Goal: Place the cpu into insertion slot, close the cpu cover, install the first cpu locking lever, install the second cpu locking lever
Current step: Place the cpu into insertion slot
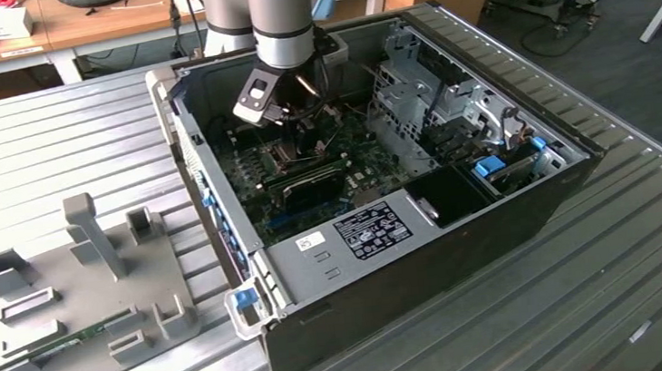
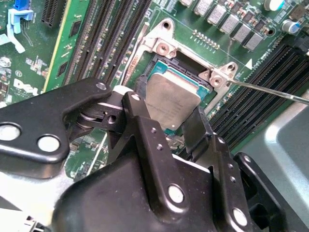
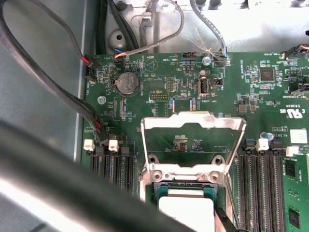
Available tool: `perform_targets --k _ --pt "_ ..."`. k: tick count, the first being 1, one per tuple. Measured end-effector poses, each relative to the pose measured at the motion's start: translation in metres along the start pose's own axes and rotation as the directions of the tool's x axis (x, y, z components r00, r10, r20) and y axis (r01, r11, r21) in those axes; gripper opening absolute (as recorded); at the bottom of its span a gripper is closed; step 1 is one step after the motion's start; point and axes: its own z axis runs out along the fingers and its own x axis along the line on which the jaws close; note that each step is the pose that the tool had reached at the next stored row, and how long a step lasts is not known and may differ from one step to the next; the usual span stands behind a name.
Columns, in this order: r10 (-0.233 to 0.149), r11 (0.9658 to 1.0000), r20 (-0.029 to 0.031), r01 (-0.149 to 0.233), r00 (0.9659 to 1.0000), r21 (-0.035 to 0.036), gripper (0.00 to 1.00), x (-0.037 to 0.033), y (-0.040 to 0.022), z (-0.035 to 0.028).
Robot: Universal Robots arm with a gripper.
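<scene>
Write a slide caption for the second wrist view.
Hand grips the chip at the open socket on the green board.

Table [image 1: 632,284]: ribbed silvery metal, long slats. Open computer case [image 1: 435,257] lies on its side directly on it, mid-table. Grey fixture plate [image 1: 87,300] lies flat on the table at the exterior view's left, just beside the case; it carries upright grey blocks and a green memory stick [image 1: 79,337]. Small white scrap [image 1: 640,331] rests on the slats toward the exterior view's right
</scene>
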Motion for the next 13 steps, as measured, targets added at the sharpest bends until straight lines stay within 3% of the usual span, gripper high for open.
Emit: perform_targets --k 13 --pt "0.0 1.0 0.0002 0.0 1.0 0.0001 0.54 -0.0001 -0.0004 0.0018"
